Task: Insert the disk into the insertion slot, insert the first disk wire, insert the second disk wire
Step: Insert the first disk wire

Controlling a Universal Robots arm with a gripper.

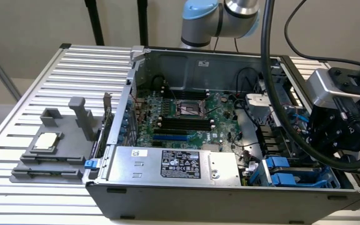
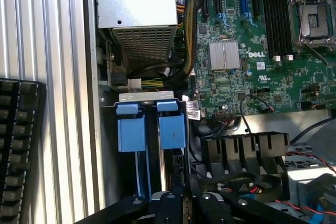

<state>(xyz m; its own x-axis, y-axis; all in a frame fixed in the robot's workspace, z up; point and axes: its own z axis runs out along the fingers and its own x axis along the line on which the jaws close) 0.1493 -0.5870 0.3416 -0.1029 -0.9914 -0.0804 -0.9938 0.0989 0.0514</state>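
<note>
Two bright blue tabs (image 2: 171, 128) front the insertion slot (image 1: 288, 172), which sits in the open case (image 1: 230, 200) at its near corner on the exterior view's right. Behind the tab nearer the motherboard (image 2: 262, 77), a dark slab stands edge-on in the slot. It appears to be the disk (image 2: 173, 167), though its label is hidden. The fingers (image 2: 167, 203) stand narrow just beside it; contact cannot be told. The case rests on the slatted desk (image 1: 36, 197).
</note>
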